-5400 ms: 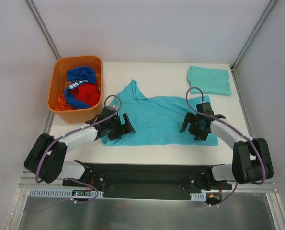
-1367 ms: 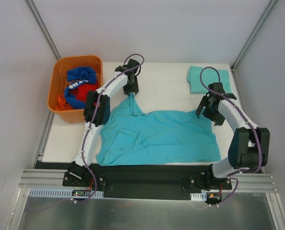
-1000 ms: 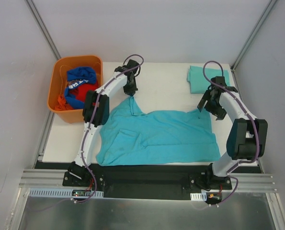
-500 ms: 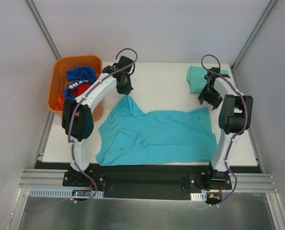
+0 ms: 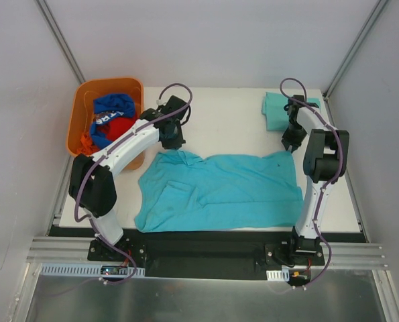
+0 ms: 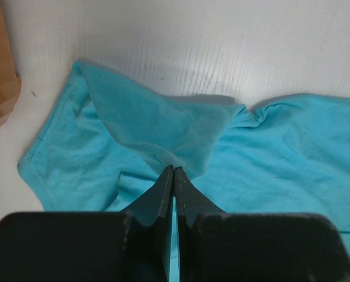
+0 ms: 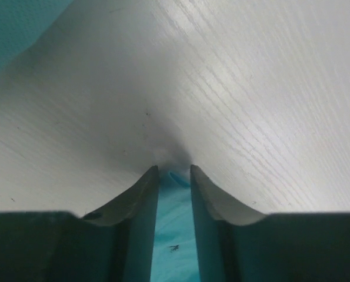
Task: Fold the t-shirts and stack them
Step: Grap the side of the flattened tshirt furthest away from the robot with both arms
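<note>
The spread t-shirt (image 5: 219, 188) lies flat on the worktop (image 5: 233, 121) with its long axis running left to right, parallel to the near edge. It fills the near middle of the surface. The folded t-shirt (image 5: 274, 115) sits at the far right corner, partly hidden behind the right arm.

Both arms reach out to the spread shirt's far edge, one at each end. The left tool (image 6: 173, 170) is clenched: its fingers are pressed together on a peak of teal cloth, which rises from the shirt's far left corner into a small tent. From above, this tool (image 5: 174, 136) sits just over that corner, close to the orange bin (image 5: 78, 107) holding the blue and red garments. The right tool (image 7: 174, 171) has its fingers drawn nearly together, and teal cloth fills the narrow slit between them (so it appears to be gripping the far right corner, though the pinch itself is hard to see). Beyond its tips there is bare worktop and the folded t-shirt.

The relation that matters is that the whole body of the shirt lies on the near side of both tools, toward the arm bases. Each arm is closest to its own corner, so neither needs to cross over. A lengthwise fold would probably mean carrying both held corners toward the near hem together, keeping the far edge taut between them so it lands straight.
</note>
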